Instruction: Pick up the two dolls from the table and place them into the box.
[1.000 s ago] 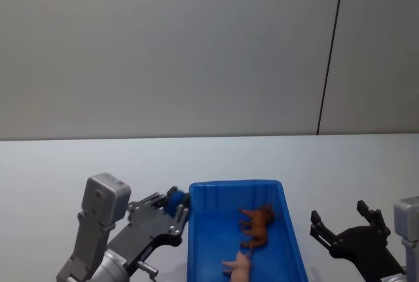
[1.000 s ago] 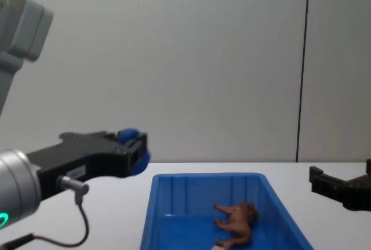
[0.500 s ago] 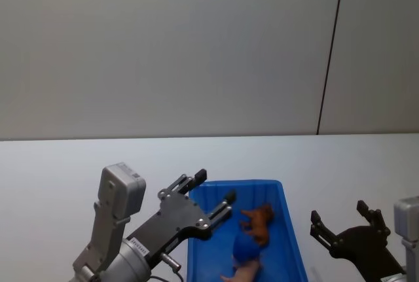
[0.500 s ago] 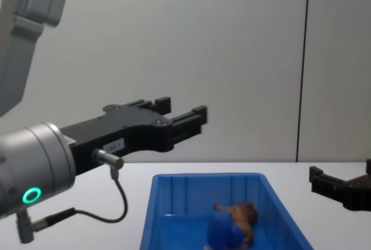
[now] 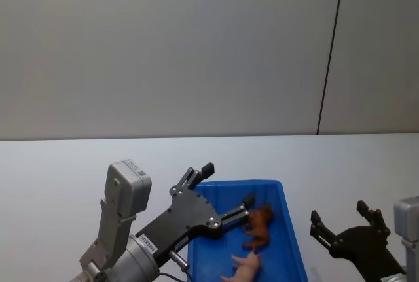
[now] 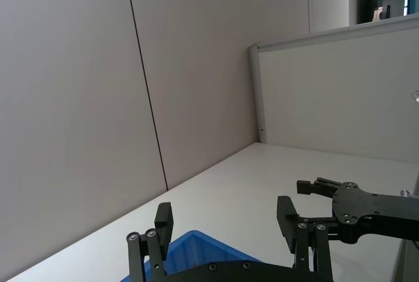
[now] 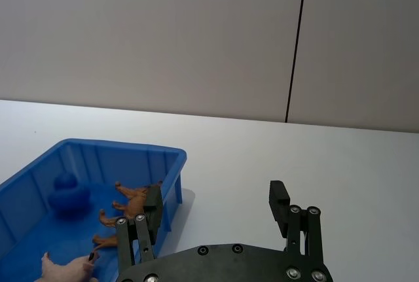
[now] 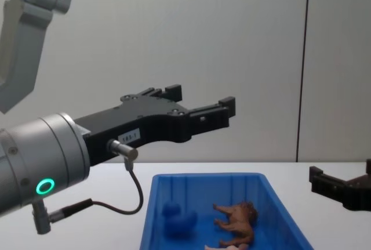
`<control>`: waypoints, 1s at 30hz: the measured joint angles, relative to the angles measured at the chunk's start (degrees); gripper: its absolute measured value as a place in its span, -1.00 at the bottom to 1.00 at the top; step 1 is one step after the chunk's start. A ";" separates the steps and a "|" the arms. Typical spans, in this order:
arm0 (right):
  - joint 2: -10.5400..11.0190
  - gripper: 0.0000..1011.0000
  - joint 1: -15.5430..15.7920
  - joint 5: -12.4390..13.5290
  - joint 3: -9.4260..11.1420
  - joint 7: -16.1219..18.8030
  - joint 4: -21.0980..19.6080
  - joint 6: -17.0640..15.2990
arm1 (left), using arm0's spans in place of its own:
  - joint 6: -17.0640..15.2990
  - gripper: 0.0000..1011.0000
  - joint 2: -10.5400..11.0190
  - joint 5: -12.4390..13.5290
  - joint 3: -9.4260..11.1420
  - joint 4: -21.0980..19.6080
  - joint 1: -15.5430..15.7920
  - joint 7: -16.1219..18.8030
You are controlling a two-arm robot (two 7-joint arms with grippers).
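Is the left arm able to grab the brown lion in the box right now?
Probably yes. The left tool hangs open above the box, whose top is open. The lion lies uncovered on the floor of it, with nothing over it, so the tool would only need to come down.

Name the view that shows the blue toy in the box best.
The right wrist view: the blue toy lies unobstructed on the floor of the box. The chest view shows it too, blending into the blue. In the head view the left gripper covers it.
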State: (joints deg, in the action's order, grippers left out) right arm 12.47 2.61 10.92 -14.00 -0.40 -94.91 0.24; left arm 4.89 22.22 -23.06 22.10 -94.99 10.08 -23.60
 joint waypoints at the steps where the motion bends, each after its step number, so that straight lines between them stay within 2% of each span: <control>1: 0.00 0.98 0.00 0.00 0.00 0.00 0.00 0.00 | 0.02 0.98 -0.03 -0.02 0.01 0.02 0.03 -0.10; 30: 0.00 0.98 0.00 0.00 0.00 0.00 0.00 0.00 | 0.43 0.98 -0.45 -0.33 0.16 0.26 0.49 -1.54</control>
State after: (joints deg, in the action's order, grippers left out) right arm 12.47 2.61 10.93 -14.00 -0.40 -94.91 0.24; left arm 5.32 21.76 -23.39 22.27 -94.73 10.57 -25.15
